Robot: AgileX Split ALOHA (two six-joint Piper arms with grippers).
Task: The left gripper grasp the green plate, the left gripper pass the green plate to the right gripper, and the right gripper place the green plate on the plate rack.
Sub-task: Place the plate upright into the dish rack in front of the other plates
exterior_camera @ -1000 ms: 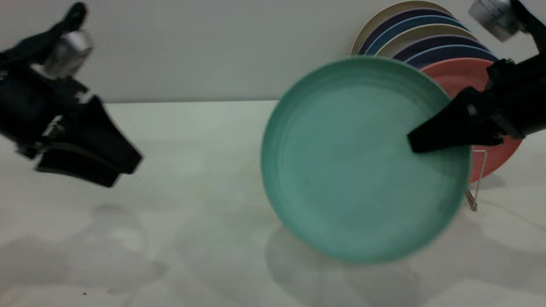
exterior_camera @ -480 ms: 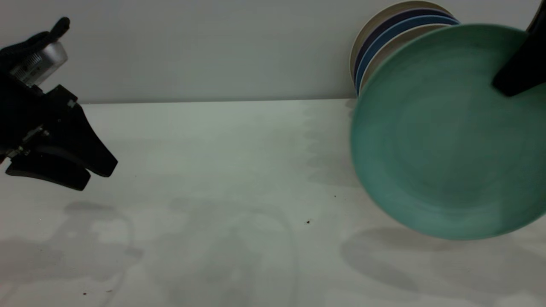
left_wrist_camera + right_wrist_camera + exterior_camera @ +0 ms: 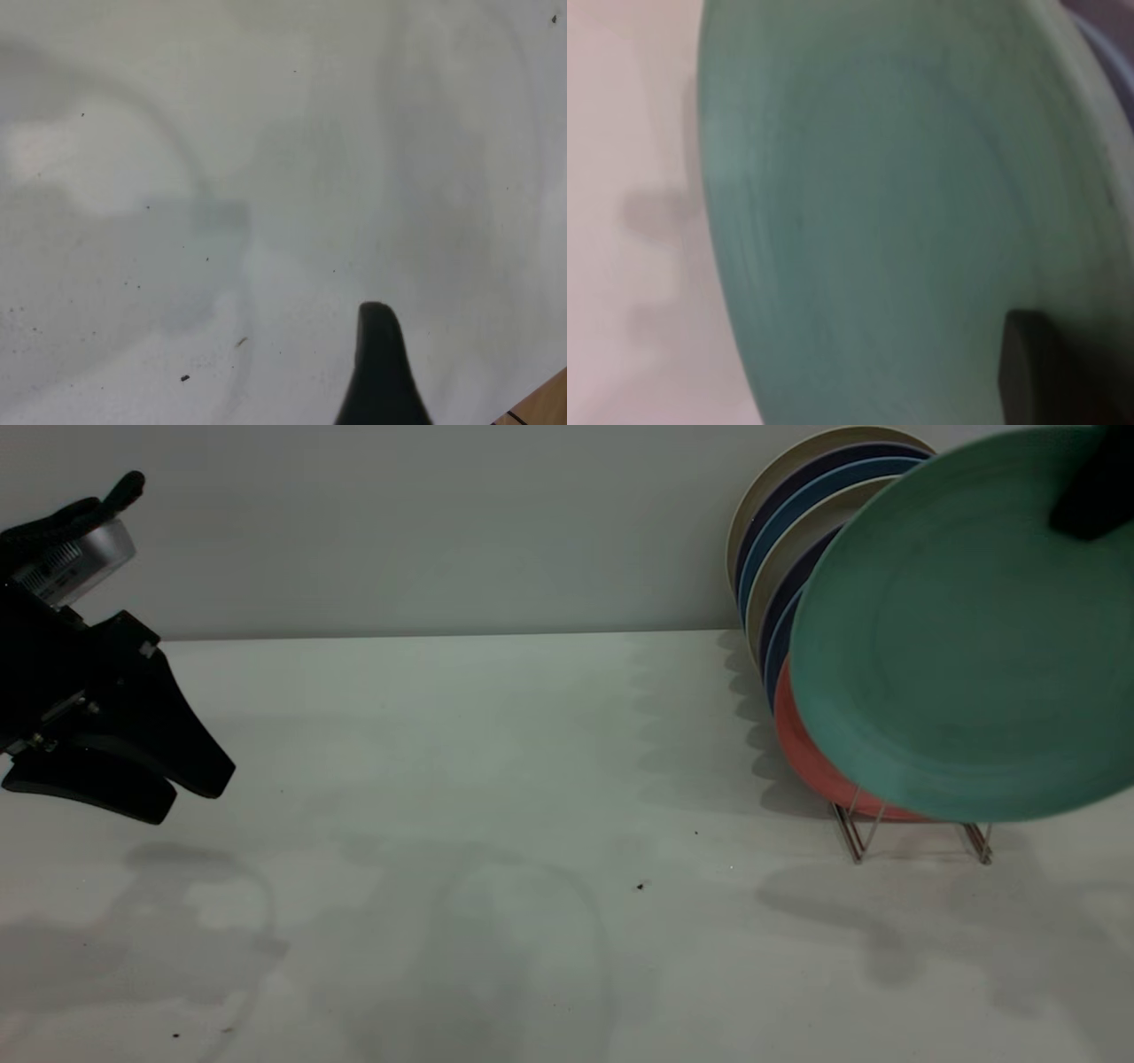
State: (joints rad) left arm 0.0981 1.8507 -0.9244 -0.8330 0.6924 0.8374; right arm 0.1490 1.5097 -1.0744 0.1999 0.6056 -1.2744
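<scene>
Since half a second ago the green plate (image 3: 966, 638) has risen and shifted a little toward the right edge of the exterior view, uncovering the front of the plate rack (image 3: 917, 834) and a salmon-pink plate (image 3: 811, 757) standing in it. The left gripper (image 3: 155, 784) has scarcely moved in that time.

The green plate hangs in the air, tilted with its hollow face toward the camera. Its lower rim is above the rack's wire front and overlaps the pink plate in the exterior view; whether it touches either cannot be told. The right gripper (image 3: 1094, 500) is seen only as a dark tip at the plate's upper right, cut off by the frame. In the right wrist view one black finger (image 3: 1032, 367) lies against the plate's face (image 3: 895, 212), so the jaws are clenched on the plate's rim.

Behind the green plate a row of other plates (image 3: 797, 514) stands upright in the rack: cream, dark purple and blue rims, one after another.

The left gripper hovers over the worktop (image 3: 487, 779) at the far left, well apart from the plate, its jaws parted and holding nothing. The left wrist view shows one finger (image 3: 381, 372) above bare worktop (image 3: 266, 177).
</scene>
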